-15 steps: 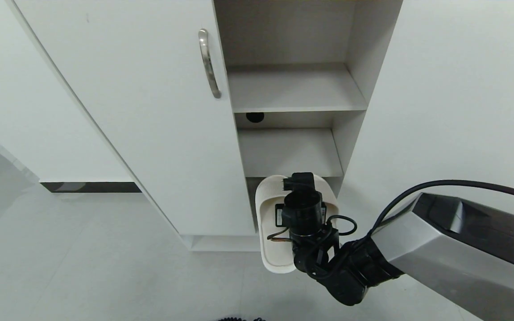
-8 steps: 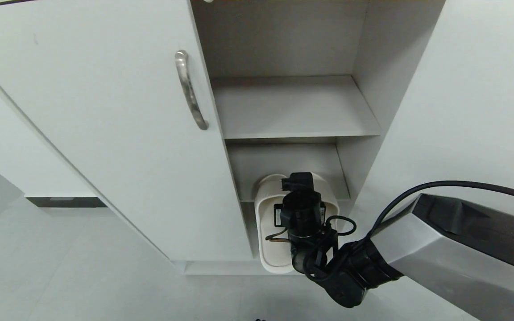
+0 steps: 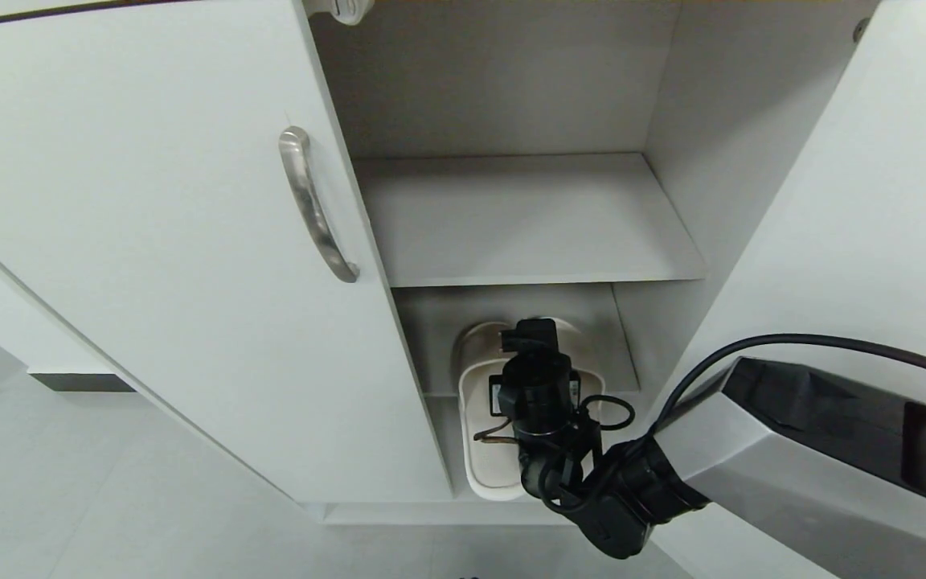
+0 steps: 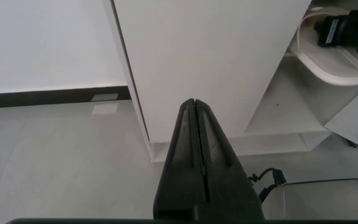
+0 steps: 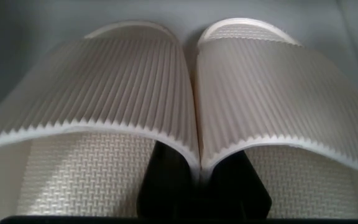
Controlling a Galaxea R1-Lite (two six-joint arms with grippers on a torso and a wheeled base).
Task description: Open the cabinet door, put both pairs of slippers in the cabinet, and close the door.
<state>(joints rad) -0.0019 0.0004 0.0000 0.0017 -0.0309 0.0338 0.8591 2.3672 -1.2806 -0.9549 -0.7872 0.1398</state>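
Head view: the cabinet (image 3: 744, 104) stands open, its right door swung out to the right; the left door, with the handle (image 3: 317, 205) near its edge, is shut. Inside are a bare upper shelf (image 3: 527, 217) and a lower shelf (image 3: 439, 330). The right gripper (image 3: 535, 378) holds the pale slippers (image 3: 483, 450) at the lower shelf's front edge, toes in over it and heels out past it. Whether they rest on the shelf cannot be told.

Left wrist view: the left gripper (image 4: 194, 109) hangs over the floor (image 4: 61, 155) in front of the shut door, its two fingers pressed flat together with nothing between them. The slippers show at the cabinet's open side.

Right wrist view: the slippers lie side by side, ribbed straps up. The black fingers (image 5: 166, 180) pinch the straps' inner edges together.
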